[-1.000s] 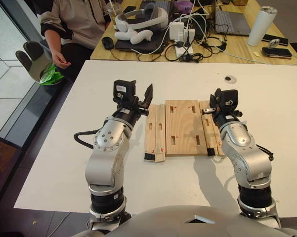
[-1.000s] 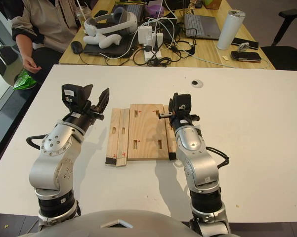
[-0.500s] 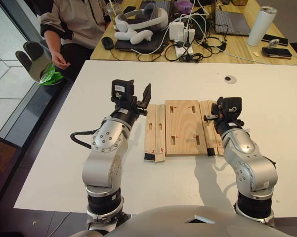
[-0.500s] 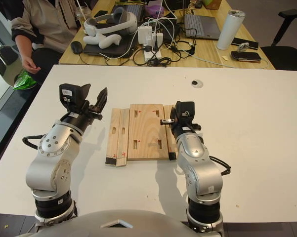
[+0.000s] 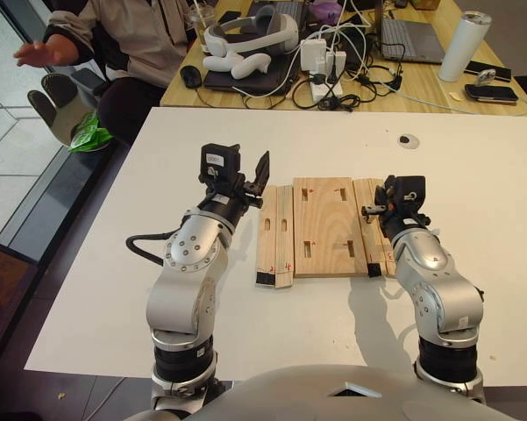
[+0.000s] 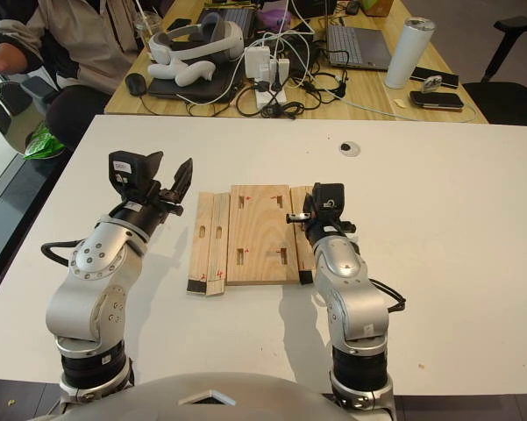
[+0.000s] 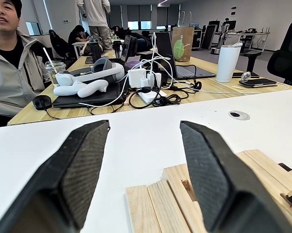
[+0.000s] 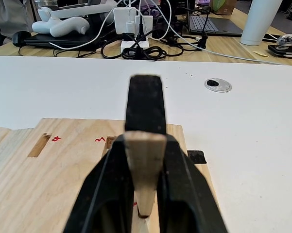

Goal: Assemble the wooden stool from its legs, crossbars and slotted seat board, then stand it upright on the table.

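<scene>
The slotted seat board (image 5: pixel 324 226) lies flat at the table's middle. Two wooden leg pieces (image 5: pixel 274 235), one with a black end, lie side by side against its left edge, and more pieces (image 5: pixel 366 230) lie along its right edge. My left gripper (image 5: pixel 250 178) hovers just left of the left pieces, open and empty, its dark pads (image 7: pixel 87 165) wide apart. Over the right-hand pieces, my right gripper (image 5: pixel 374 209) is shut on a wooden piece with a black end (image 8: pixel 145 165), held low.
A round cable grommet (image 5: pixel 409 139) sits in the white table (image 5: pixel 473 193) behind the right arm. The wooden desk (image 5: pixel 421 92) beyond holds a headset, cables, a laptop and a tumbler (image 5: pixel 463 44). Bare table stretches left and right of the parts.
My right gripper has sunk slightly toward the pieces on the seat board's right side, with the wooden piece still in it. The left gripper has barely shifted.
</scene>
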`<action>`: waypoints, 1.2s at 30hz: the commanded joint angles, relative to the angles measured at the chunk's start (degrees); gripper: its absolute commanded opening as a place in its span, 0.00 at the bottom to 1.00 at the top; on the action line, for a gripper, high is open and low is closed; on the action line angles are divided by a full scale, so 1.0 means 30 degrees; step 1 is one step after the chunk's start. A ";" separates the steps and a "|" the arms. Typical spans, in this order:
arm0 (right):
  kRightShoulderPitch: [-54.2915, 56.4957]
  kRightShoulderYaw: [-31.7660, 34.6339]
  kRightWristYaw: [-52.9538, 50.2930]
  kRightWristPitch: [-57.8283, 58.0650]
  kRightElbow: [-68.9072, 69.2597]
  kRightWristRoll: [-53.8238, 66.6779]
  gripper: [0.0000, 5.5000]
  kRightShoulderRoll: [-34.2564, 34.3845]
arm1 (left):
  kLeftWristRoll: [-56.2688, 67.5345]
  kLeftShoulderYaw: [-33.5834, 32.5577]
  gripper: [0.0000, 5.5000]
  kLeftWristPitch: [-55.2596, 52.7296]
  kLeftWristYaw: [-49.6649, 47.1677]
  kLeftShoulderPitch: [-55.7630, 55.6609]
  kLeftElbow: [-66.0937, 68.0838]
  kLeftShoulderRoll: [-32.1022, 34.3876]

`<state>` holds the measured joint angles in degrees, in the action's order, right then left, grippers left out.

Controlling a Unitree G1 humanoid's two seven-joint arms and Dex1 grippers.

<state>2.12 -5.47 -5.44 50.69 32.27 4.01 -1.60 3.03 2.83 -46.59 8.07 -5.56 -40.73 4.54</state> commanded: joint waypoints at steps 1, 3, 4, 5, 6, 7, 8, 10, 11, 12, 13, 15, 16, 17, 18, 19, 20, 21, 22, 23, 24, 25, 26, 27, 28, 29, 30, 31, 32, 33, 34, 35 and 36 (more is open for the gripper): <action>0.0066 0.0182 0.0119 0.0109 -0.0312 -0.0242 0.07 -0.0107 | 0.0153 0.0038 0.49 -0.0141 -0.0110 -0.0037 0.0035 0.0182; 0.0021 0.0319 0.0125 0.0316 -0.0385 -0.0131 0.07 0.0048 | 0.0172 0.0030 0.49 -0.0149 -0.0121 -0.0065 0.0050 0.0224; 0.0015 0.0377 0.0156 0.0426 -0.0428 -0.0071 0.07 0.0117 | 0.0176 0.0028 0.49 -0.0146 -0.0132 -0.0075 0.0057 0.0234; 0.0008 0.0537 0.0179 0.0626 -0.0514 0.0101 0.07 0.0314 | 0.0176 0.0032 0.49 -0.0141 -0.0140 -0.0084 0.0064 0.0245; 0.0034 0.0711 0.0250 0.0870 -0.0631 0.0320 0.07 0.0514 | 0.0180 0.0041 0.49 -0.0135 -0.0146 -0.0089 0.0068 0.0260; 0.0053 0.0839 0.0294 0.1045 -0.0703 0.0463 0.07 0.0661 | 0.0188 0.0054 0.49 -0.0127 -0.0138 -0.0102 0.0083 0.0279; 0.0110 0.0915 0.0387 0.1259 -0.0762 0.0588 0.07 0.0765 | 0.0190 0.0069 0.49 -0.0124 -0.0131 -0.0119 0.0100 0.0301; 0.0210 0.0888 0.0466 0.1567 -0.0682 0.0682 0.07 0.0906 | 0.0186 0.0091 0.49 -0.0120 -0.0128 -0.0151 0.0131 0.0329; 0.0256 0.0858 0.0490 0.1713 -0.0614 0.0721 0.07 0.0978 | 0.0189 0.0095 0.49 -0.0117 -0.0134 -0.0154 0.0136 0.0334; 0.0324 0.0833 0.0521 0.1903 -0.0551 0.0785 0.07 0.1073 | 0.0181 0.0097 0.49 -0.0122 -0.0164 -0.0138 0.0117 0.0328; 0.0377 0.0810 0.0552 0.2089 -0.0497 0.0840 0.07 0.1163 | 0.0180 0.0099 0.49 -0.0123 -0.0195 -0.0119 0.0097 0.0320; 0.0402 0.0702 0.0615 0.2523 -0.0361 0.0899 0.07 0.1319 | 0.0183 0.0115 0.49 -0.0127 -0.0253 -0.0071 0.0057 0.0300; 0.0377 0.0664 0.0628 0.2693 -0.0299 0.0901 0.07 0.1375 | 0.0189 0.0132 0.49 -0.0121 -0.0280 -0.0057 0.0050 0.0292; 0.0344 0.0632 0.0630 0.2876 -0.0245 0.0896 0.07 0.1421 | 0.0197 0.0148 0.49 -0.0114 -0.0314 -0.0046 0.0048 0.0284; 0.0322 0.0610 0.0620 0.3031 -0.0219 0.0858 0.07 0.1430 | 0.0198 0.0158 0.49 -0.0103 -0.0351 -0.0046 0.0061 0.0275; 0.0309 0.0588 0.0615 0.3127 -0.0218 0.0809 0.07 0.1405 | 0.0200 0.0163 0.49 -0.0089 -0.0381 -0.0045 0.0077 0.0269; 0.0325 0.0556 0.0634 0.3156 -0.0262 0.0741 0.07 0.1323 | 0.0202 0.0164 0.49 -0.0072 -0.0410 -0.0036 0.0086 0.0270; 0.0362 0.0508 0.0668 0.3111 -0.0330 0.0662 0.07 0.1209 | 0.0220 0.0159 0.49 -0.0058 -0.0442 -0.0029 0.0091 0.0268; 0.0486 0.0370 0.0795 0.2733 -0.0593 0.0526 0.07 0.0958 | 0.0222 0.0159 0.49 -0.0022 -0.0479 -0.0031 0.0122 0.0269; 0.0606 0.0243 0.0876 0.2318 -0.0914 0.0371 0.07 0.0755 | 0.0215 0.0159 0.49 0.0017 -0.0514 -0.0033 0.0143 0.0270; 0.0826 0.0286 0.0904 0.1716 -0.1537 0.0313 0.07 0.0782 | 0.0215 0.0144 0.49 0.0059 -0.0565 -0.0028 0.0155 0.0234; 0.1082 0.0341 0.0900 0.1027 -0.2197 0.0243 0.07 0.0824 | 0.0210 0.0143 0.49 0.0100 -0.0603 -0.0041 0.0180 0.0207; 0.1426 0.0455 0.0798 0.0218 -0.3067 0.0129 0.07 0.0944 | 0.0217 0.0161 0.49 0.0131 -0.0624 -0.0087 0.0217 0.0177; 0.1736 0.0612 0.0707 -0.0634 -0.3869 0.0082 0.07 0.1098 | 0.0229 0.0199 0.49 0.0168 -0.0620 -0.0155 0.0279 0.0165; 0.2079 0.0742 0.0537 -0.1573 -0.4775 -0.0059 0.07 0.1209 | 0.0262 0.0233 0.49 0.0197 -0.0584 -0.0251 0.0347 0.0179; 0.2423 0.0860 0.0356 -0.2432 -0.5712 -0.0196 0.07 0.1346 | 0.0303 0.0235 0.49 0.0229 -0.0519 -0.0346 0.0429 0.0228; 0.2679 0.0981 0.0231 -0.3086 -0.6464 -0.0236 0.07 0.1519 | 0.0340 0.0221 0.49 0.0258 -0.0454 -0.0435 0.0515 0.0286; 0.2951 0.1058 0.0139 -0.3600 -0.7242 -0.0241 0.07 0.1715 | 0.0377 0.0189 0.49 0.0279 -0.0394 -0.0520 0.0599 0.0354; 0.3179 0.1155 0.0109 -0.3868 -0.7865 -0.0142 0.07 0.1928 | 0.0404 0.0170 0.49 0.0294 -0.0367 -0.0572 0.0653 0.0406; 0.3380 0.1323 0.0092 -0.3904 -0.8369 0.0052 0.07 0.2188 | 0.0424 0.0162 0.49 0.0295 -0.0358 -0.0605 0.0685 0.0439; 0.3606 0.1463 0.0111 -0.3496 -0.8806 0.0214 0.07 0.2391 | 0.0443 0.0183 0.49 0.0290 -0.0338 -0.0646 0.0715 0.0470; 0.3840 0.1484 0.0238 -0.3058 -0.9164 0.0305 0.07 0.2479 | 0.0461 0.0208 0.49 0.0285 -0.0322 -0.0665 0.0724 0.0498; 0.4082 0.1518 0.0329 -0.2759 -0.9470 0.0358 0.07 0.2540 | 0.0469 0.0219 0.49 0.0285 -0.0326 -0.0648 0.0707 0.0521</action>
<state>14.34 -0.95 -5.21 38.11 7.55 3.30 4.61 4.19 3.38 -45.72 6.95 -6.87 -39.14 5.74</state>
